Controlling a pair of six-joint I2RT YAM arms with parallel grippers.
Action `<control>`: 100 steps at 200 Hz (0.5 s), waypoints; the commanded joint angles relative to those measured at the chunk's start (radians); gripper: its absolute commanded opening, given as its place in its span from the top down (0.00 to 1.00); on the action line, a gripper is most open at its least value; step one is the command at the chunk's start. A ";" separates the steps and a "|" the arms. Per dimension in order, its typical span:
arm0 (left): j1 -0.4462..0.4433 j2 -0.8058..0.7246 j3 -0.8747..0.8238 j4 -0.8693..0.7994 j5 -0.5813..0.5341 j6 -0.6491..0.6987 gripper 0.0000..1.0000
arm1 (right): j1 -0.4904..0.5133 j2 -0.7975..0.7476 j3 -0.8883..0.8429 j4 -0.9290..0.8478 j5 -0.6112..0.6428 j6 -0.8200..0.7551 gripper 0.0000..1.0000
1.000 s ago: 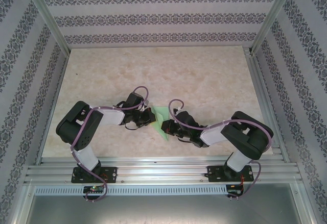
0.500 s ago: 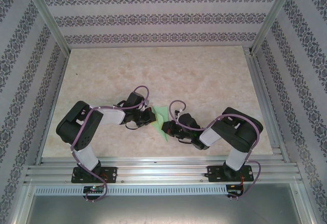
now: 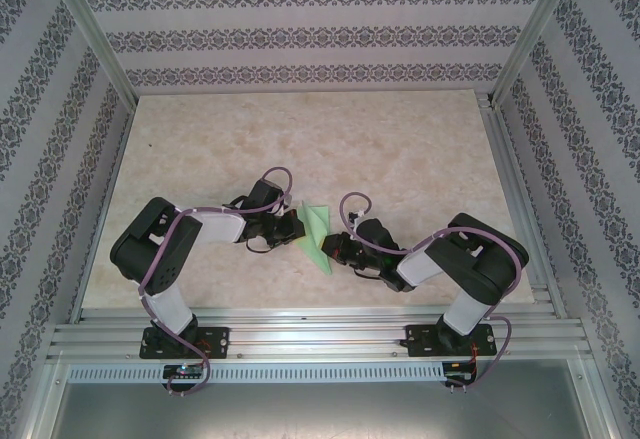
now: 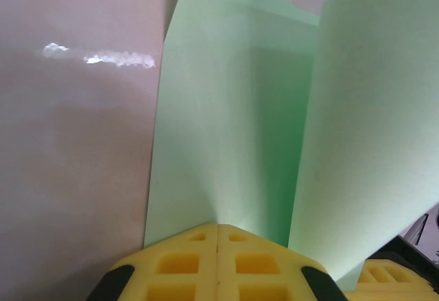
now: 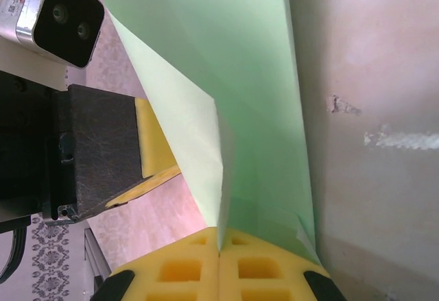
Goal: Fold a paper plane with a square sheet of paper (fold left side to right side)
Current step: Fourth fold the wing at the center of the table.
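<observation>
Paper [image 3: 317,231] partly folded, left jaws pinching it, right jaws pinching it too

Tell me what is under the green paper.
The marbled table shows around the green paper, pinched by the left hand and right hand. The patch directly beneath is covered by the sheet.

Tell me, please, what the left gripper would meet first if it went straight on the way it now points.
The green paper: the left gripper is shut on its edge, and the sheet stands right ahead. The right gripper probably comes next, though depth is unclear.
</observation>
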 commanded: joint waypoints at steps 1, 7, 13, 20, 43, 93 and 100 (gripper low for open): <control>-0.002 -0.039 0.012 -0.139 -0.093 0.047 0.97 | -0.006 0.009 -0.009 0.012 -0.025 -0.014 1.00; -0.003 -0.059 0.022 -0.162 -0.099 0.055 0.96 | -0.006 0.010 -0.011 0.013 -0.025 -0.013 1.00; -0.004 -0.079 0.033 -0.185 -0.101 0.061 0.95 | -0.006 0.012 -0.012 0.017 -0.024 -0.011 1.00; -0.002 -0.099 0.043 -0.202 -0.100 0.067 0.93 | -0.006 0.013 -0.013 0.020 -0.024 -0.011 1.00; -0.003 -0.142 0.056 -0.211 -0.077 0.058 0.85 | -0.006 0.014 -0.015 0.023 -0.021 -0.010 1.00; -0.021 -0.124 0.016 -0.057 -0.015 -0.039 0.89 | -0.002 0.026 -0.012 0.033 -0.021 -0.006 1.00; -0.024 -0.113 0.010 -0.034 -0.008 -0.052 0.91 | 0.000 0.029 -0.009 0.033 -0.021 -0.004 1.00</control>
